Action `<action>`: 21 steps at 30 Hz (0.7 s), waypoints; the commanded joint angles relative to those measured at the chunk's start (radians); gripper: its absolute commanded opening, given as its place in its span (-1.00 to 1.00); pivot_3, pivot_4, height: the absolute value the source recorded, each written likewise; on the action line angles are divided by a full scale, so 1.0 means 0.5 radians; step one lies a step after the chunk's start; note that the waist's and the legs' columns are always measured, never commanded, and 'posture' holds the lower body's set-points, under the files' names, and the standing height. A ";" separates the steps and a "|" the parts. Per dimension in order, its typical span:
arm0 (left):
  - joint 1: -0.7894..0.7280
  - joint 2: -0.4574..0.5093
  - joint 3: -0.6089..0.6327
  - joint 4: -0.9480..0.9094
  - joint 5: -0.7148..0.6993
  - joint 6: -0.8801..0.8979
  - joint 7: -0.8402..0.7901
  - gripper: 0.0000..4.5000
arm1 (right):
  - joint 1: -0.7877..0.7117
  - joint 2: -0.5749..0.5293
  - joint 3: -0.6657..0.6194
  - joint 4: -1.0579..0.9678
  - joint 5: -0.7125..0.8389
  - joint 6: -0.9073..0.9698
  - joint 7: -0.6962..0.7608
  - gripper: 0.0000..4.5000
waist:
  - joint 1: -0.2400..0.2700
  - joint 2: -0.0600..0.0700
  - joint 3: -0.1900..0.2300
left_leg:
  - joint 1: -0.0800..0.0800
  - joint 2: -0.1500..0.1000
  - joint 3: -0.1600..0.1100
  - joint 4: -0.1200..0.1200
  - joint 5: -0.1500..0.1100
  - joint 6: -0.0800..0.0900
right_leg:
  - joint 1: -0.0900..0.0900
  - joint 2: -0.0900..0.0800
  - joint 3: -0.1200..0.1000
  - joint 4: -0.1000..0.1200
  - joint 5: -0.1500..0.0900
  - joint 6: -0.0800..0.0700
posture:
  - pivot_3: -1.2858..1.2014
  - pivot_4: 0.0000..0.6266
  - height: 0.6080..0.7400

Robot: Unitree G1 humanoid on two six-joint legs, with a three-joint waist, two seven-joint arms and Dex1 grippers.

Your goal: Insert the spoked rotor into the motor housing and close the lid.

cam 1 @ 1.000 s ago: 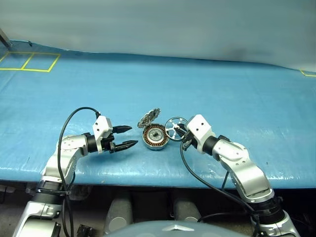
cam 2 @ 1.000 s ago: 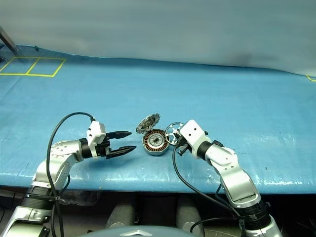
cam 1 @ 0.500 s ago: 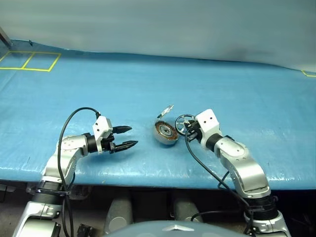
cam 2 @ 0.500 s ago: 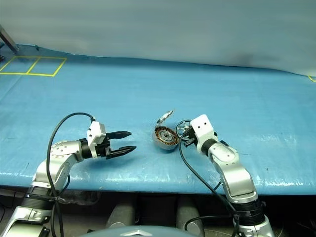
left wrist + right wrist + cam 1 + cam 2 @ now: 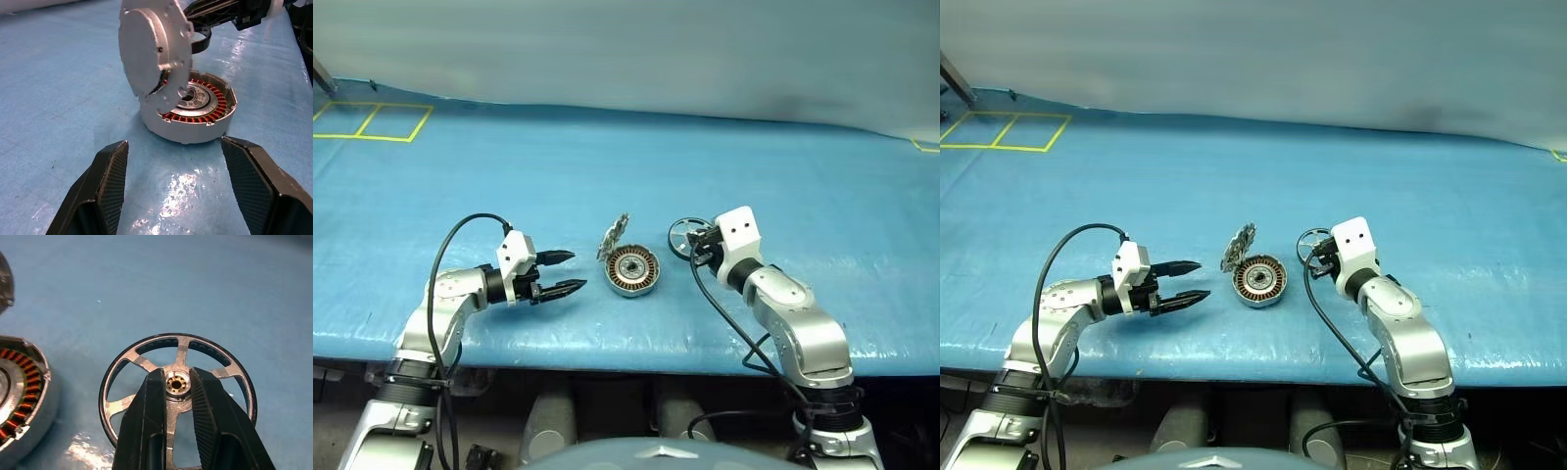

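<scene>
The motor housing (image 5: 632, 270) lies flat on the blue mat, its copper winding ring facing up. The lid (image 5: 615, 236) stands up from the housing's far-left rim; the left wrist view shows its plain grey outer face (image 5: 151, 49). My right gripper (image 5: 177, 382) is shut on the hub of the spoked rotor (image 5: 686, 235), which it holds just right of the housing (image 5: 19, 396) and apart from it. My left gripper (image 5: 578, 270) is open, level, a short way left of the housing (image 5: 195, 110), with nothing between its fingers.
The blue mat (image 5: 783, 176) covers the whole table, and its front edge runs just below both arms. Yellow tape squares (image 5: 372, 122) mark the far left corner. A grey wall rises behind the table.
My right gripper has carried the rotor to the right, off the housing's rim. The housing tipped and slid right midway, then settled flat again. The left arm has not moved.
</scene>
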State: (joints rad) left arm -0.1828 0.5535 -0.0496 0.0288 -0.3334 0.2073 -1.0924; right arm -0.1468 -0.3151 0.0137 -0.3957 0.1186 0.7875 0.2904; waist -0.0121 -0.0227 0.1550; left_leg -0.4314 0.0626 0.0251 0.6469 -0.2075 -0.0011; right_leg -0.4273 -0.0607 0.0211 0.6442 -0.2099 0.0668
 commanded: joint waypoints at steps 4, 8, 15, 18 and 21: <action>0.006 0.003 0.015 -0.038 -0.023 -0.040 -0.008 0.46 | 0.001 -0.033 0.002 -0.025 -0.025 -0.034 -0.011 -0.42 | -0.006 0.000 0.000 | 0.000 0.000 0.000 -0.001 0.000 0.000 | 0.000 0.000 0.000 0.000 0.000 0.000 | 0.03 -0.52 1.00; 0.010 -0.004 0.015 -0.036 -0.024 -0.042 -0.003 0.46 | 0.003 -0.068 0.047 -0.038 -0.069 -0.050 -0.011 0.15 | -0.003 0.000 0.000 | 0.000 0.000 0.000 0.000 0.000 0.000 | 0.000 0.000 0.000 0.000 0.000 0.000 | 0.03 -0.52 1.00; 0.026 -0.025 0.008 -0.045 -0.024 -0.046 0.010 0.46 | -0.038 -0.125 0.124 -0.185 -0.015 -0.224 0.153 0.15 | -0.004 0.000 0.000 | 0.000 0.000 0.000 0.000 0.000 0.000 | 0.000 0.000 0.000 0.000 0.000 0.000 | 0.03 -0.52 1.00; 0.023 -0.036 0.007 -0.036 -0.020 -0.050 0.015 0.46 | -0.075 -0.274 0.296 -0.239 -0.055 -0.300 0.345 0.15 | -0.004 0.000 0.000 | 0.000 0.000 0.000 0.000 0.000 0.000 | 0.000 0.000 0.000 -0.001 0.000 0.000 | 0.03 -0.52 1.00; 0.021 -0.046 0.008 -0.030 -0.019 -0.054 0.017 0.46 | -0.152 -0.393 0.499 -0.208 -0.095 -0.398 0.533 0.15 | -0.004 0.000 0.000 | 0.001 0.000 0.000 0.001 0.000 0.000 | 0.001 0.000 0.000 0.000 0.000 0.000 | 0.03 -0.52 1.00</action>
State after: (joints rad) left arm -0.1689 0.5324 -0.0501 0.0289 -0.3335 0.2020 -1.0868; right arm -0.2013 -0.4959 0.2233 -0.4774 0.0812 0.6320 0.5078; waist -0.0140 -0.0230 0.1549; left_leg -0.4308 0.0627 0.0248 0.6473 -0.2075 -0.0011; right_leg -0.4266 -0.0606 0.0209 0.6441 -0.2100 0.0669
